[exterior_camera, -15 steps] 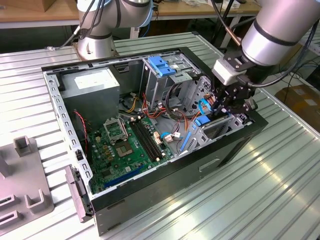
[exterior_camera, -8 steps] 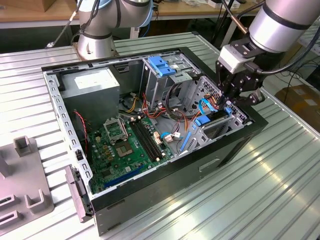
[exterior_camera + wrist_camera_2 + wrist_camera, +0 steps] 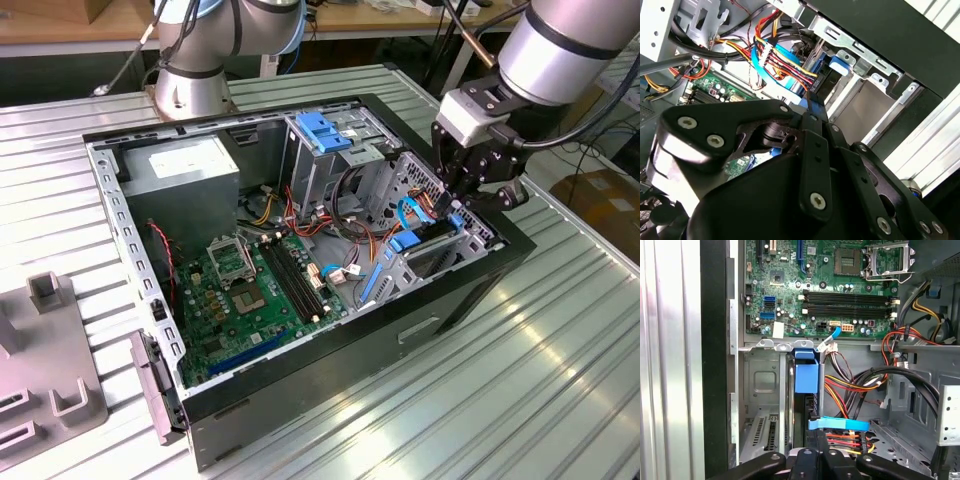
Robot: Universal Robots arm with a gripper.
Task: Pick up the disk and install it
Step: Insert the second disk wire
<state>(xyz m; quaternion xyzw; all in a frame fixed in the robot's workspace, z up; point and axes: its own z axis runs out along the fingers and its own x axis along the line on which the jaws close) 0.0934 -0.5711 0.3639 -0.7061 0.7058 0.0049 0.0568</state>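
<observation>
The disk (image 3: 432, 243), black with bright blue rails, stands on edge in the drive bay at the open computer case's corner, on the exterior view's right. In the first wrist view its blue end tab (image 3: 805, 376) tops the black body inside the grey bay. My gripper (image 3: 458, 205) hangs straight over the disk's upper end, with its black fingers drawn together on that end. Both wrist views show the fingers meeting at the disk: the gripper (image 3: 816, 456) just above the bay, and the gripper (image 3: 809, 107) pointing into the bay among the cables.
A thin blue cable (image 3: 838, 424) and red, orange and black wires (image 3: 855, 385) crowd the bay. The green motherboard (image 3: 255, 290), the grey power supply (image 3: 190, 170) and a tall cage with a light-blue latch (image 3: 325, 130) lie inside the case. A grey fixture (image 3: 45, 350) sits at the exterior view's left.
</observation>
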